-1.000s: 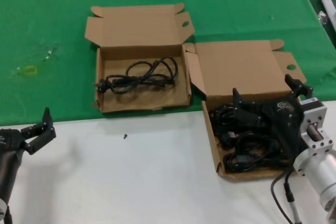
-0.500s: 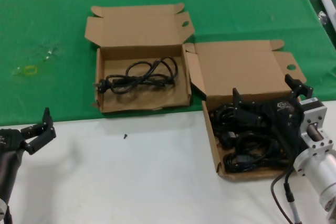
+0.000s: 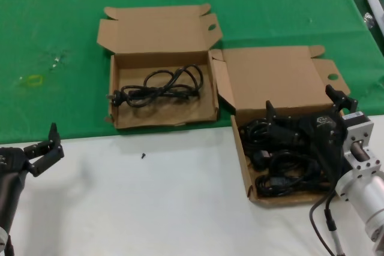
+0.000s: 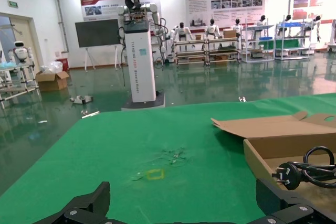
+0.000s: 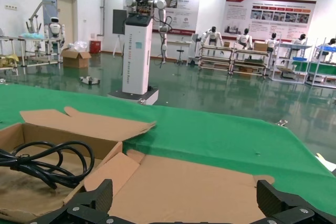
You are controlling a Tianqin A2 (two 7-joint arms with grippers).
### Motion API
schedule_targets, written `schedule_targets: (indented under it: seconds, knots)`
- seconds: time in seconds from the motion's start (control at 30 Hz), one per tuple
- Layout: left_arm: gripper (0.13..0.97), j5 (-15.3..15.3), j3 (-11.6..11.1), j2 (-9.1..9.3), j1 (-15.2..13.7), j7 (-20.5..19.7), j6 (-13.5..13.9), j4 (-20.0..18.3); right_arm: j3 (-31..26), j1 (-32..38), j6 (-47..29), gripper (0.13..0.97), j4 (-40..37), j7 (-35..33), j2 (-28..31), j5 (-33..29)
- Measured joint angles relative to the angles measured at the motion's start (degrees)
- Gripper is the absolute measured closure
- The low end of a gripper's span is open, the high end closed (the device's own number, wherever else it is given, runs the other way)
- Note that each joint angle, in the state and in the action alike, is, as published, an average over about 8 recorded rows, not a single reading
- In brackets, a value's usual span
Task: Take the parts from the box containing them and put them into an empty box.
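The box holding the parts stands open at the right, with its lid laid back. Several black coiled power cords fill it. My right gripper hovers over this box, open and empty; in the right wrist view its fingers frame the lid. The other box stands open at centre left, with one black cord lying in it. That cord also shows in both wrist views. My left gripper is open and empty at the lower left.
Both boxes sit where a green cloth meets the white tabletop. A small black speck lies on the white part. A yellow mark is on the cloth at far left. My right arm's cable hangs at the lower right.
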Motion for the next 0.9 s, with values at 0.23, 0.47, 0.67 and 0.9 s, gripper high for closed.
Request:
schedule_targets:
  seconds: [0.23, 0.47, 0.67, 0.9]
  knots:
    - [0.132, 0.0, 0.0, 0.0, 0.0, 0.0, 0.0, 0.0, 0.0, 0.0, 0.0, 0.129, 0.0, 0.0, 0.0, 0.0]
    - [0.132, 0.0, 0.0, 0.0, 0.0, 0.0, 0.0, 0.0, 0.0, 0.0, 0.0, 0.129, 0.0, 0.0, 0.0, 0.0]
    - [0.132, 0.0, 0.0, 0.0, 0.0, 0.0, 0.0, 0.0, 0.0, 0.0, 0.0, 0.129, 0.0, 0.0, 0.0, 0.0]
    - [0.132, 0.0, 0.0, 0.0, 0.0, 0.0, 0.0, 0.0, 0.0, 0.0, 0.0, 0.129, 0.0, 0.0, 0.0, 0.0]
